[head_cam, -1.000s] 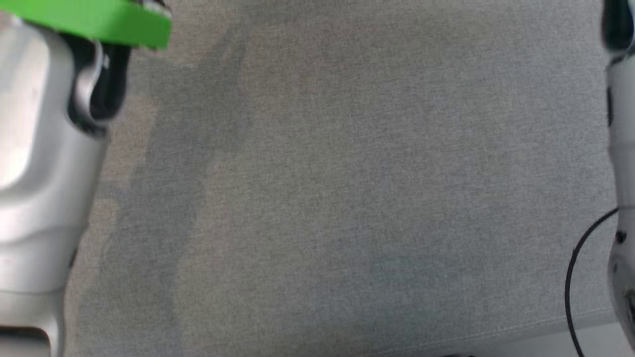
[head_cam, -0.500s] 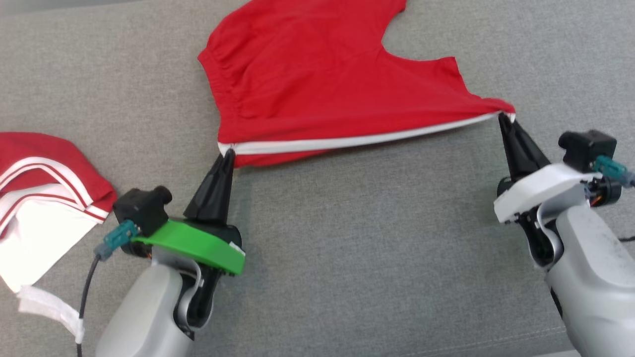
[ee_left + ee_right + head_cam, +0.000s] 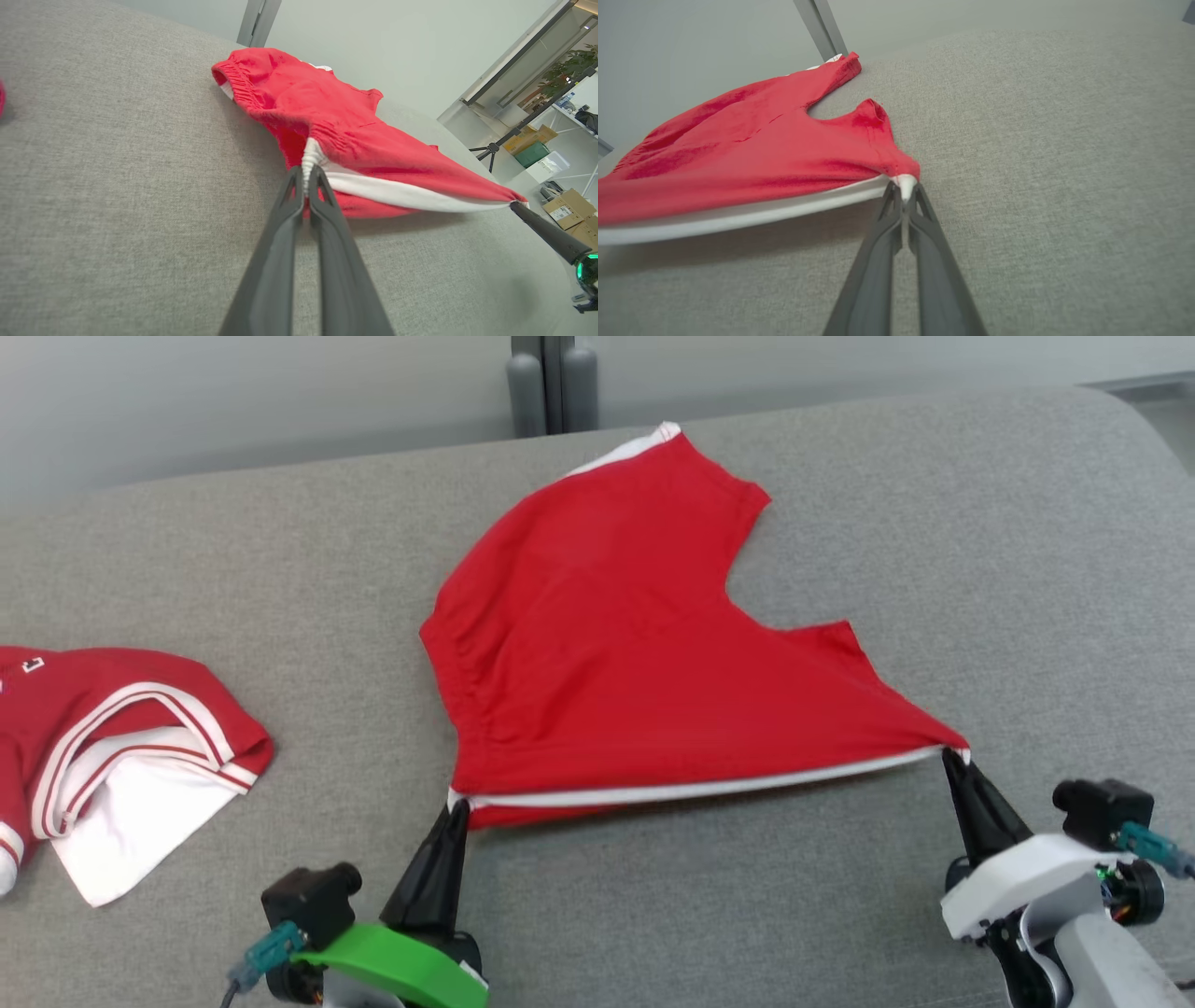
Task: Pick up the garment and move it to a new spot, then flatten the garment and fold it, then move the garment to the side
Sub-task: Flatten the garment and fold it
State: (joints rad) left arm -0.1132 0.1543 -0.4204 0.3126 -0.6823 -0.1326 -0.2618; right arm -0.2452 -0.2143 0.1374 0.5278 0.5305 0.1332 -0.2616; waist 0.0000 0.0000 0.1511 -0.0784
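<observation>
The garment (image 3: 635, 653) is a pair of red shorts with a white side stripe, spread across the grey surface (image 3: 840, 476). Its white-edged near side is stretched taut between my two grippers and lifted slightly, casting a shadow. My left gripper (image 3: 457, 807) is shut on the near left corner at the elastic waistband (image 3: 310, 156). My right gripper (image 3: 954, 756) is shut on the near right corner at the leg hem (image 3: 906, 182). In the left wrist view the right gripper (image 3: 516, 205) shows at the far end of the stripe. The far leg reaches the back edge.
A second red and white garment (image 3: 112, 747) lies crumpled at the left of the grey surface. A grey post (image 3: 553, 383) stands behind the back edge. Off to the right, the left wrist view shows cardboard boxes (image 3: 567, 210) on the floor.
The head camera has tilted up, so the whole picture has shifted and the back edge now shows. Both grippers keep their hold on the stretched near edge.
</observation>
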